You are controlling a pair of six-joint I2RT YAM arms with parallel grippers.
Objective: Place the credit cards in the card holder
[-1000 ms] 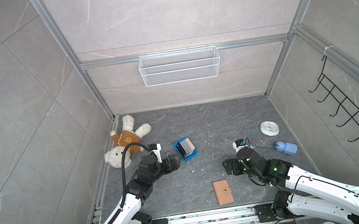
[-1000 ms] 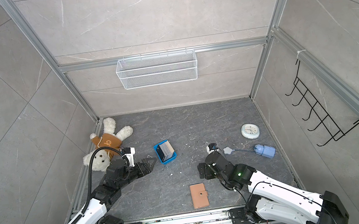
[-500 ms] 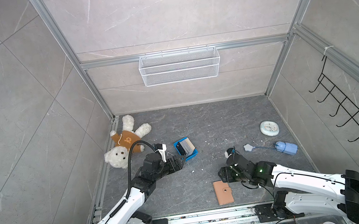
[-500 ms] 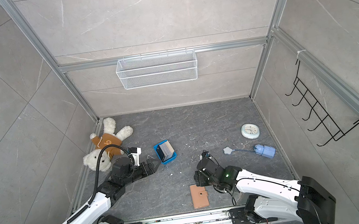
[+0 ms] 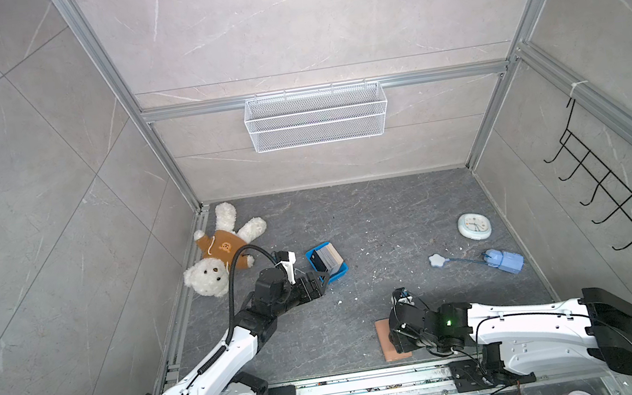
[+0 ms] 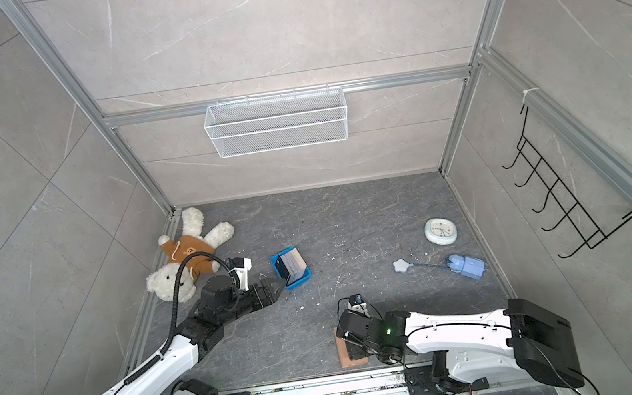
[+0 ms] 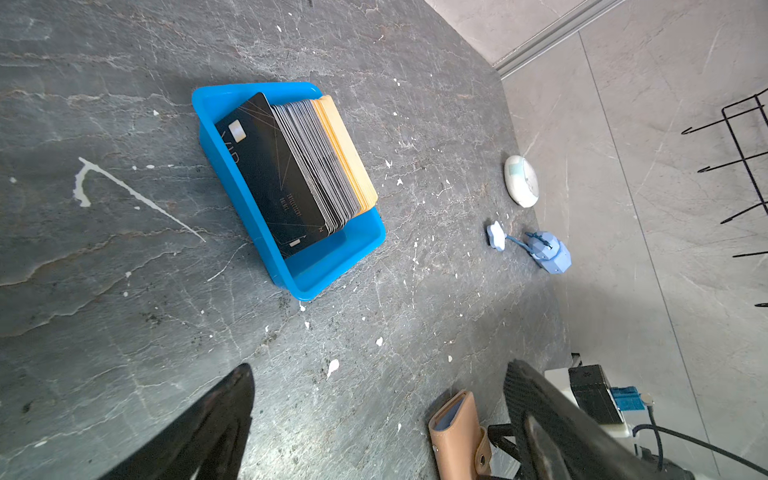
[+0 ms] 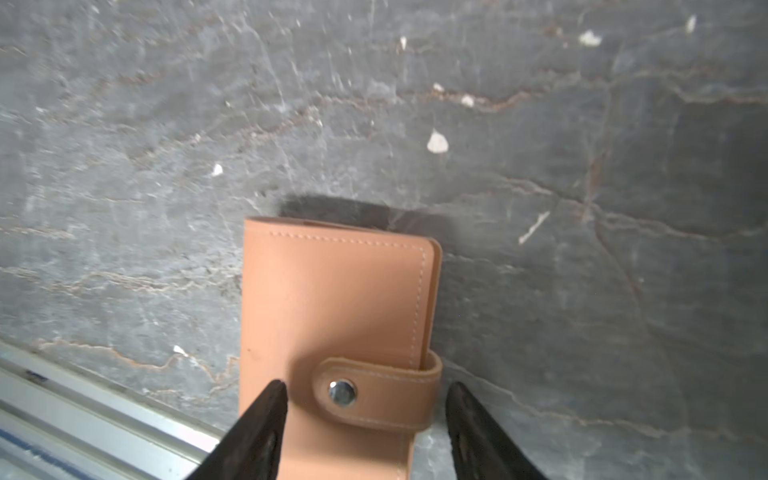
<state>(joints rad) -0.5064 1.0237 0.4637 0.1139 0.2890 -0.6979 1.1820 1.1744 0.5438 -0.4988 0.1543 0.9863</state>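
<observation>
The credit cards (image 5: 329, 257) (image 6: 294, 266) (image 7: 299, 166) stand on edge as a stack in a small blue tray (image 5: 340, 275) (image 7: 332, 266); a black VIP card faces outward. My left gripper (image 5: 320, 286) (image 6: 278, 287) (image 7: 378, 368) is open and empty, just short of the tray's near corner. The tan card holder (image 5: 383, 338) (image 6: 342, 348) (image 7: 457, 436) (image 8: 332, 299) lies closed and snapped by the front rail. My right gripper (image 5: 395, 340) (image 8: 368, 388) is low over it, open. One finger is over the cover, the other beside the strap loop.
A teddy bear (image 5: 221, 254) lies at the back left. A round clock (image 5: 474, 225) and a blue gadget with a cord (image 5: 503, 260) sit on the right. A wire basket (image 5: 315, 116) hangs on the back wall and a hook rack (image 5: 615, 190) on the right wall.
My right gripper has swung toward the front rail and come down over the card holder, its jaws narrowing. My left gripper has edged closer to the blue tray.
</observation>
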